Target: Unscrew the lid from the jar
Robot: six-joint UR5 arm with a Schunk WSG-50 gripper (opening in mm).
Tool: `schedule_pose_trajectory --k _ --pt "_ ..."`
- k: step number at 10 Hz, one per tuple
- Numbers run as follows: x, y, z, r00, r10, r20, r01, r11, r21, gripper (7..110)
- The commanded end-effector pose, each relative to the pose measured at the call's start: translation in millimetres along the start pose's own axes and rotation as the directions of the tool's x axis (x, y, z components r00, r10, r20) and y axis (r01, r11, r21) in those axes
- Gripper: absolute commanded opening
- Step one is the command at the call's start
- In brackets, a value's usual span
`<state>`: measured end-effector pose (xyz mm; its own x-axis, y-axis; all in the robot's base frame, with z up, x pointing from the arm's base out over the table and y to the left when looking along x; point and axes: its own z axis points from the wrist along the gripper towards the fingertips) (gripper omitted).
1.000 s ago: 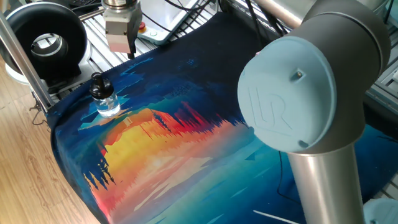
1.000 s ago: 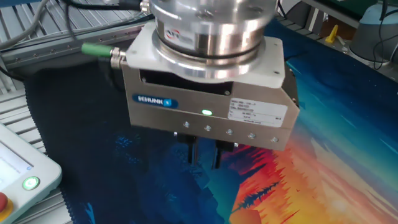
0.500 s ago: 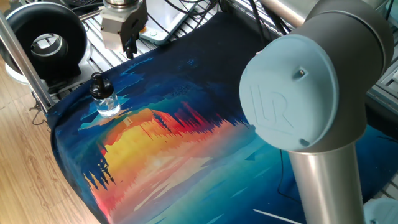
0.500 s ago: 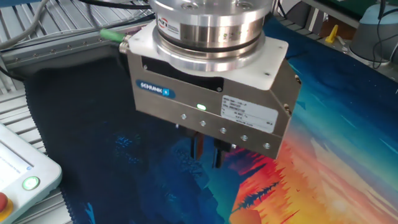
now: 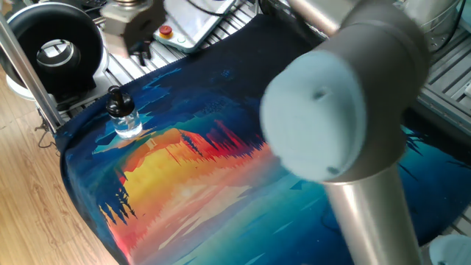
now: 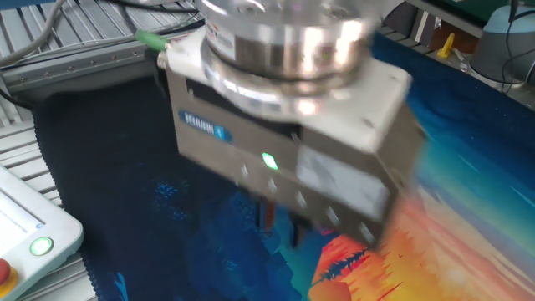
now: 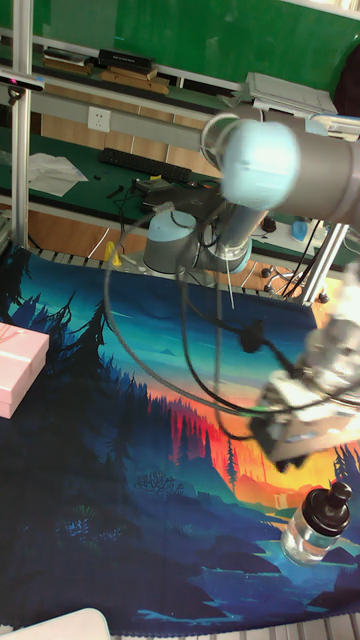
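The jar (image 5: 126,122), small and of clear glass, stands upright on the painted mat near its left edge, with the black lid (image 5: 116,99) on its neck. In the tall fixed view the jar (image 7: 312,536) and lid (image 7: 326,510) sit at the lower right. My gripper (image 5: 139,52) hangs blurred above and behind the jar, apart from it. Seen close in the other fixed view, the gripper (image 6: 281,222) shows two dark fingers with a narrow gap and nothing between them. Its blurred body (image 7: 303,417) hovers above the jar.
A large black ring device (image 5: 51,51) and an aluminium post (image 5: 22,62) stand left of the mat (image 5: 221,158). A panel with a red button (image 5: 166,32) lies behind. A pink box (image 7: 18,372) sits at the mat's left edge in the tall fixed view. The arm's big joint (image 5: 324,118) blocks much of the view.
The gripper has shifted left and turned while moving, and is now blurred. The arm's joint has swung left. Jar and lid have stayed in place.
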<state>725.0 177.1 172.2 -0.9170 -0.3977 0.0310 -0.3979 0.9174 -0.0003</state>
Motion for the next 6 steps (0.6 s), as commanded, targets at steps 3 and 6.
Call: schedule_pose_trajectory --k 3,6 --pt "-41.6 77.1 -5.0 1.0 -0.004 0.028 0.005 1.0 -0.015 22" --pt "-19.6 62.8 3.5 0.997 -0.059 0.047 0.061 0.997 -0.042 22"
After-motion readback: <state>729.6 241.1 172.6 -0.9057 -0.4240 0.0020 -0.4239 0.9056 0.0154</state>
